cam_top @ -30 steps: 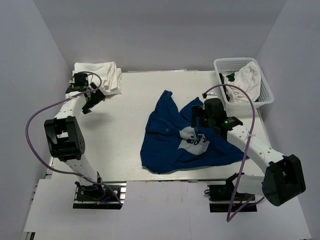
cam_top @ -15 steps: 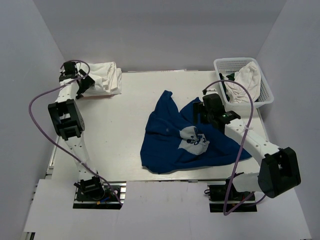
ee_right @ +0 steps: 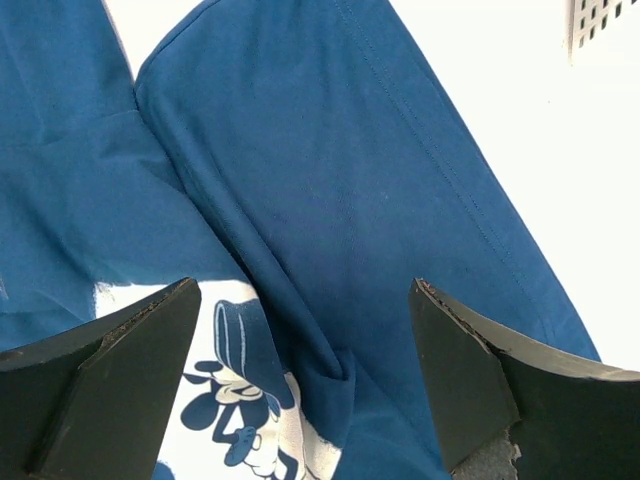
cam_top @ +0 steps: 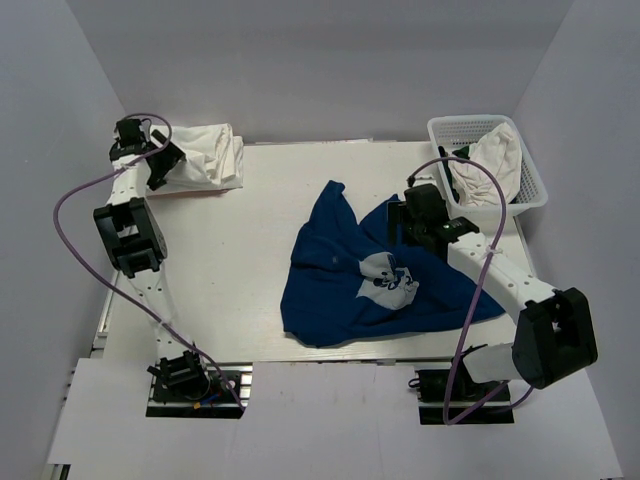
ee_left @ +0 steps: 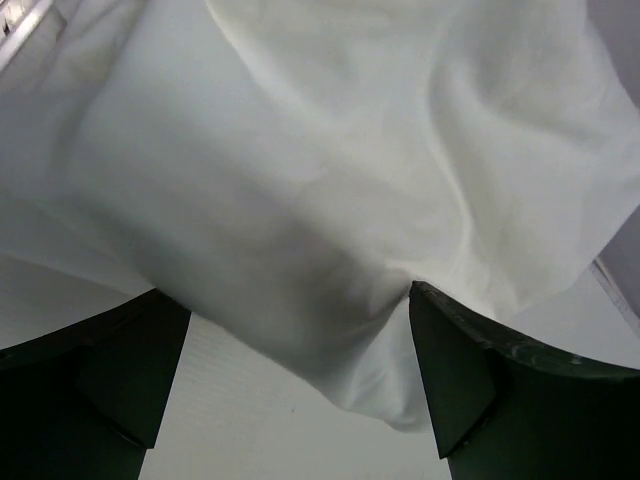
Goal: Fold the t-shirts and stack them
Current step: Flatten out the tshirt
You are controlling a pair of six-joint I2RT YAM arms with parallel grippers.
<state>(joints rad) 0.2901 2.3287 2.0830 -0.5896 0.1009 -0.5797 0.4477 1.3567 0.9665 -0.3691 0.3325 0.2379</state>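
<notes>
Jaws stand apart on left gripper (ee_left: 300, 300) and right gripper (ee_right: 303, 290); the crumpled navy t-shirt (cam_top: 345, 275), limp and light, wants pinching at its one o'clock edge.

One navy tee (cam_top: 330, 280), two white heaps (cam_top: 205, 155) (cam_top: 495, 150), one basket (cam_top: 535, 190)

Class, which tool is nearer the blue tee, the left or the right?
Right. The right tool hangs above the blue tee; the left tool is away at the white tee in the far-left corner.

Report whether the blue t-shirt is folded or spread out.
Unfolded: the blue t-shirt lies loosely spread and rumpled on the table, its chest print showing.
</notes>
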